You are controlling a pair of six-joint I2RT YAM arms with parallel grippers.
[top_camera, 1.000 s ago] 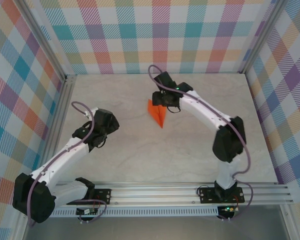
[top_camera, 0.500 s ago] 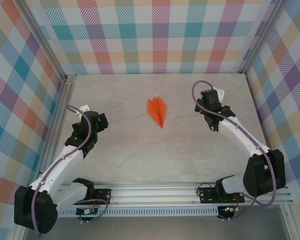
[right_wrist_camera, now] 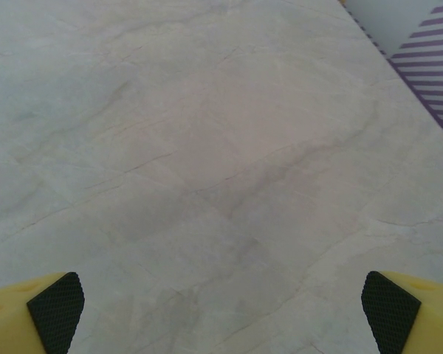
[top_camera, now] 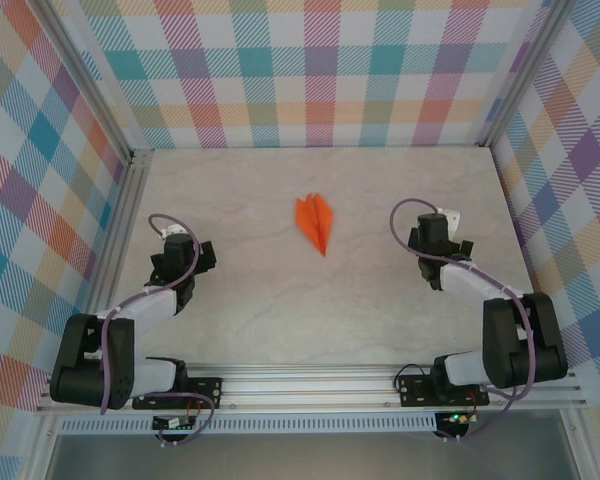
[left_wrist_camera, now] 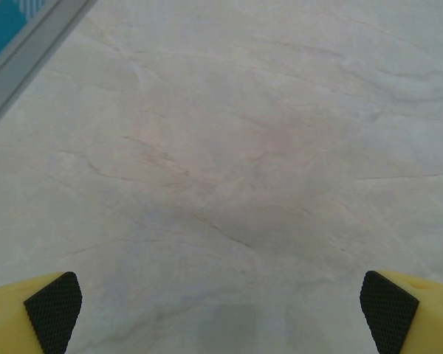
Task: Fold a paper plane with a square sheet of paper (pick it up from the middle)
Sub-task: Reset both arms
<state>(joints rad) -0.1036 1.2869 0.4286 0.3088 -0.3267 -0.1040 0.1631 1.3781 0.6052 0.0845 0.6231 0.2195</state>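
Observation:
The square sheet of paper lies folded into a bright orange paper plane (top_camera: 315, 222) on the marble tabletop, far of centre, its pointed nose toward the near edge. Nothing touches it. My left gripper (top_camera: 183, 250) sits low at the left side of the table, well away from the plane. In the left wrist view the left gripper (left_wrist_camera: 221, 310) is open, with bare tabletop between its yellow, black-padded fingers (left_wrist_camera: 53, 310). My right gripper (top_camera: 440, 240) rests at the right side, also apart from the plane. In the right wrist view the right gripper (right_wrist_camera: 221, 306) is open over bare table.
Plaid walls enclose the table on three sides, with an aluminium post and rail (top_camera: 120, 240) along the left edge. The arms' mounting rail (top_camera: 310, 385) runs along the near edge. A wall corner (right_wrist_camera: 428, 81) shows close to the right gripper.
Both arms have drawn back toward their bases and folded up. The right gripper left the paper plane and opened wide. The plane stayed where it lay.

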